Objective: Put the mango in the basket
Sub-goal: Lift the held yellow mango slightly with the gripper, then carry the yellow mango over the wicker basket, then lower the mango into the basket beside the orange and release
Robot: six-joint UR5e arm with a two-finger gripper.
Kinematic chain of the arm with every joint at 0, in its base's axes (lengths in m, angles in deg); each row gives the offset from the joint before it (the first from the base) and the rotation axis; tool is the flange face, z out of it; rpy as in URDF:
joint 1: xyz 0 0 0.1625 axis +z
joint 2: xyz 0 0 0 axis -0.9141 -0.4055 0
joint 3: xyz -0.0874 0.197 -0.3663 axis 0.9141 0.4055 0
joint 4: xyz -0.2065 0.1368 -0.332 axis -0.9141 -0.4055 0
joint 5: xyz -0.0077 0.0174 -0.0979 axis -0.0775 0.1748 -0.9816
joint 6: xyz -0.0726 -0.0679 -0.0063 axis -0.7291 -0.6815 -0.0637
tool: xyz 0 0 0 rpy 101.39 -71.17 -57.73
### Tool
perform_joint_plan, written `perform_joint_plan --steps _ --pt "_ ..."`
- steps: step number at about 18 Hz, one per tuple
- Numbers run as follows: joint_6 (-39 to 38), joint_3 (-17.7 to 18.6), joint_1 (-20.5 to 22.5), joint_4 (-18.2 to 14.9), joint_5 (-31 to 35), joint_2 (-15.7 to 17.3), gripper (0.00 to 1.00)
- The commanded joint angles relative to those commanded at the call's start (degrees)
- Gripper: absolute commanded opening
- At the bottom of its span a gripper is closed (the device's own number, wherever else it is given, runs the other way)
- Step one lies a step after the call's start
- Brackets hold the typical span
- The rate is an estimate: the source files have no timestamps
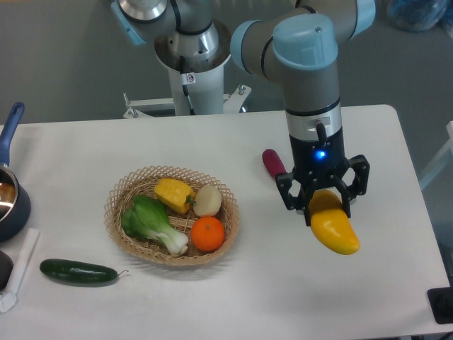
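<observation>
The mango (334,229) is smooth and yellow with an orange-tinged top end. My gripper (327,205) is shut on its upper end, right of the table's middle. The mango hangs well above the table. The round tan wicker basket (120,200) stands to the left of the gripper, well apart from it. It holds a yellow pepper (174,194), a pale potato (208,200), an orange (208,234) and a green bok choy (151,222).
A dark red vegetable (272,163) lies just behind the gripper. A cucumber (78,271) lies in front of the basket at the left. A blue-handled pot (10,198) stands at the left edge. The table's right edge is near the mango.
</observation>
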Motion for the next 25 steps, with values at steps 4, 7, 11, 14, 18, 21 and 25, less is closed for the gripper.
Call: perform_joint_plan --steps 4,7,11,14,18,21,25 --pt "0.0 1.2 -1.0 -0.2 0.5 0.4 0.49" --pt "0.4 3.0 -2.9 -0.3 0.5 1.1 0.49" --pt "0.8 7.5 -7.0 -0.6 0.6 1.8 0.49" --pt "4.3 13.2 -8.5 -0.6 0.7 2.5 0.49" --pt "5.4 16.1 -10.9 -0.8 0.7 1.7 0.49" --pt "4.8 17.3 -12.9 -0.9 0.2 0.4 0.49" --pt "4.2 19.2 -14.2 -0.9 -0.1 0.2 0.52"
